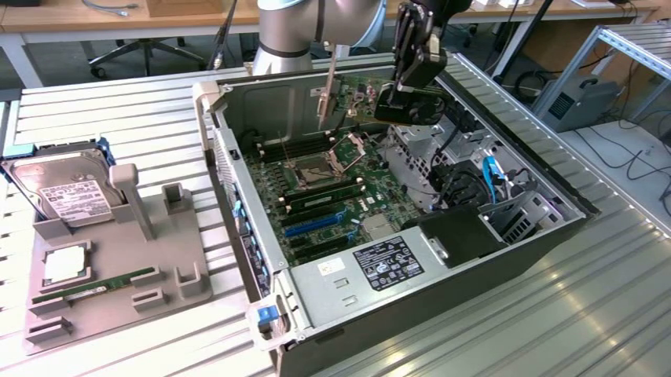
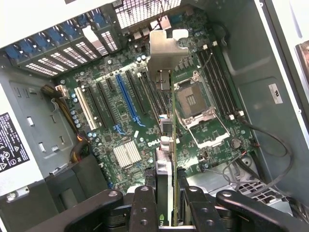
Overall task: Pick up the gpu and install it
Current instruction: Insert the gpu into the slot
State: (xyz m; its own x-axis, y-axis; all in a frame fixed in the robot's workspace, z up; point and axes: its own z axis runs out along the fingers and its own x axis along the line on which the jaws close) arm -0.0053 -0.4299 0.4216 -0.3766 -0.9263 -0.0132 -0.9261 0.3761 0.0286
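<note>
A slatted metal table (image 1: 126,118) fills your exterior view, with desks and a chair base behind it. The open case (image 1: 441,306) sits mid-table. At its nine o'clock you have a grey tray (image 1: 188,236) carrying a hard drive (image 1: 68,192) and a RAM stick (image 1: 94,284). At the case's twelve o'clock the gripper (image 1: 404,102) hangs over the motherboard (image 1: 335,196), clamped on the gpu (image 1: 327,98). The card stands on edge in the air, clear of the slots.

In your wrist view the two black fingers (image 2: 145,203) pinch the gpu (image 2: 166,128) edge-on between them. Its silver bracket (image 2: 164,53) points toward the rear grille (image 2: 145,9). The card shows between the expansion slots (image 2: 128,96) and the open CPU socket (image 2: 190,99).
</note>
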